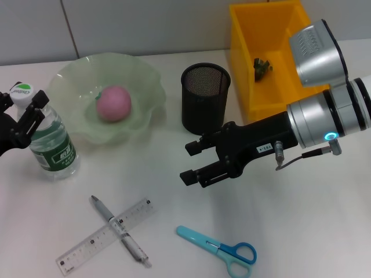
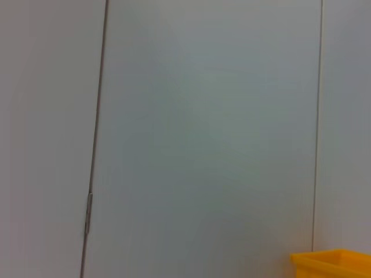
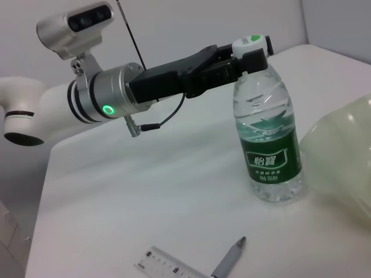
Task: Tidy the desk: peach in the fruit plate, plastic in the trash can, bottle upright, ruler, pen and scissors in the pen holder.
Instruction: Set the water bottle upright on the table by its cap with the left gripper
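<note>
far left: the left gripper was clenched on the neck of the bottle, which stood upright on the table just beside the plate. the peach lay in the plate. lower down, the pen lay crossed over the ruler, with the scissors to their right. centre: the holder stood upright. the right gripper hovered in front of it, jaws parted, grasping nothing. right: a dark scrap lay in the yellow bin.
</note>
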Action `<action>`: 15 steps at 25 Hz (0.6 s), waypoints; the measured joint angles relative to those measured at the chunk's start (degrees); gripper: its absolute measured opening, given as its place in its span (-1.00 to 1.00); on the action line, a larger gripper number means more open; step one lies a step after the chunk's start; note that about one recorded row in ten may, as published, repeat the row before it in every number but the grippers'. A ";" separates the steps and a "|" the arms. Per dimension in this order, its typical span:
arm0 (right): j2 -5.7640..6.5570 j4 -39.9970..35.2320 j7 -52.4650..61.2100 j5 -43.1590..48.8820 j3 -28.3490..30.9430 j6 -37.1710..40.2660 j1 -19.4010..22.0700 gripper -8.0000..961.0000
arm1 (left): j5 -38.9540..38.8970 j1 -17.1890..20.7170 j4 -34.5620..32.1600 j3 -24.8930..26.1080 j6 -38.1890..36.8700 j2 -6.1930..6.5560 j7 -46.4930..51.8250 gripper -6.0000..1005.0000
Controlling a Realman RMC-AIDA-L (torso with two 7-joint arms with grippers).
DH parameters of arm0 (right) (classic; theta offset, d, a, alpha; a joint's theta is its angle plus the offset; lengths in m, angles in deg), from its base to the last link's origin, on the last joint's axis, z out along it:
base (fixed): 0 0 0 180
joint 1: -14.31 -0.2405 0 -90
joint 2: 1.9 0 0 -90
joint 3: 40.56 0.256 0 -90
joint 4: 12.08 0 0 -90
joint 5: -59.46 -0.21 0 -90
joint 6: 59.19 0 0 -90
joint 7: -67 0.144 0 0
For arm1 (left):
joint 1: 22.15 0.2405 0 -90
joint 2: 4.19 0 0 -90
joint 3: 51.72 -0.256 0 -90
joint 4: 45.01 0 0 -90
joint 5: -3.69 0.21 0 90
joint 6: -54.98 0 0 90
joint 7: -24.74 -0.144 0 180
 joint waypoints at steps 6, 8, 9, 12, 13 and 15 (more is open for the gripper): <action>0.02 0.09 -0.03 0.57 0.03 0.08 -0.25 0.57 | 0.00 0.00 0.04 0.03 -0.04 -0.04 -0.09 -0.03; 0.02 0.10 -0.04 0.57 0.04 0.12 -0.26 0.57 | 0.00 0.00 0.05 0.03 -0.10 -0.04 -0.09 -0.03; 0.02 0.11 -0.05 0.58 0.04 0.15 -0.26 0.57 | 0.00 0.01 0.05 0.03 -0.10 -0.05 -0.11 -0.03; 0.02 0.20 -0.07 0.58 0.04 0.29 -0.26 0.57 | 0.00 0.01 0.05 0.03 0.04 -0.07 -0.12 -0.02; 0.02 0.20 -0.07 0.58 0.04 0.29 -0.26 0.57 | 0.00 0.01 0.05 0.03 0.04 -0.07 -0.12 -0.02; 0.02 0.23 -0.08 0.57 0.04 0.34 -0.26 0.57 | 0.00 0.02 0.05 0.03 0.04 -0.07 -0.12 -0.02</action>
